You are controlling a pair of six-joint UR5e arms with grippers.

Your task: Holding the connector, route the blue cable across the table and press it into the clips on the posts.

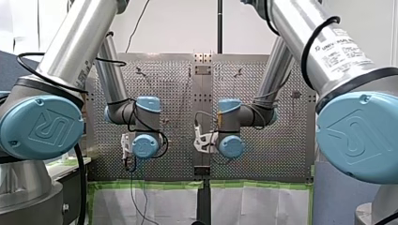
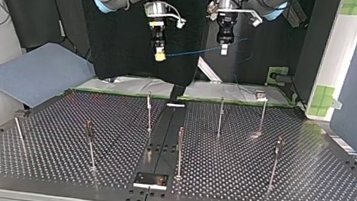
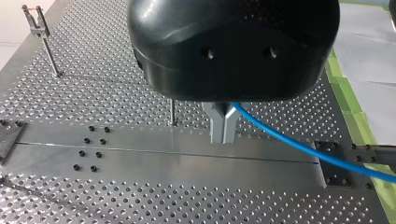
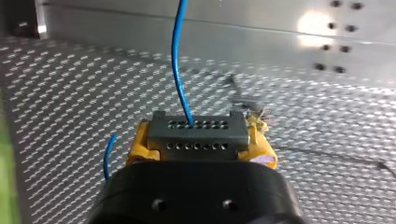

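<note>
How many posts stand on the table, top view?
7, left to right: far-left post, front-left post, rear-left post, middle post, rear-middle post, rear-right post, front-right post. Some may be hidden.

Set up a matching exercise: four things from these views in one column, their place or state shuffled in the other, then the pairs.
1 connector
2 blue cable
3 posts
4 left gripper

a metal fingers together
b strung through the air
c upright on the table
d between yellow pads

Pairs: 1-d, 2-b, 3-c, 4-a
</note>
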